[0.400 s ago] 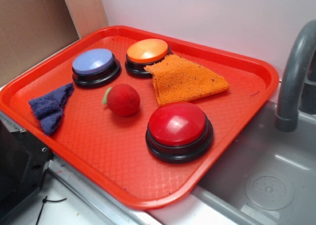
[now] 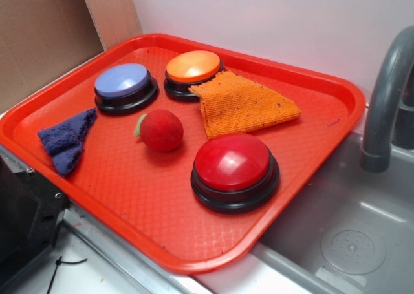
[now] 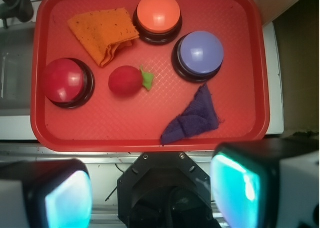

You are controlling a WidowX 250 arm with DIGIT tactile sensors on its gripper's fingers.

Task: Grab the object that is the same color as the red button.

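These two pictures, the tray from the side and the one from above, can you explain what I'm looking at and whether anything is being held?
This is a small robot arm's workspace. The side view comes from a fixed camera beside a sink. The overhead view comes from a camera on the arm's wrist, looking down past its tool, whose two fingers fill the bottom corners, spread apart and holding nothing.

On the red tray sit three big dome buttons: a red button, an orange button and a lavender-blue button. There is also an orange cloth, a dark blue cloth, and a fuzzy red ball with a green bit. The ball matches the red button, so it is the thing to grab.
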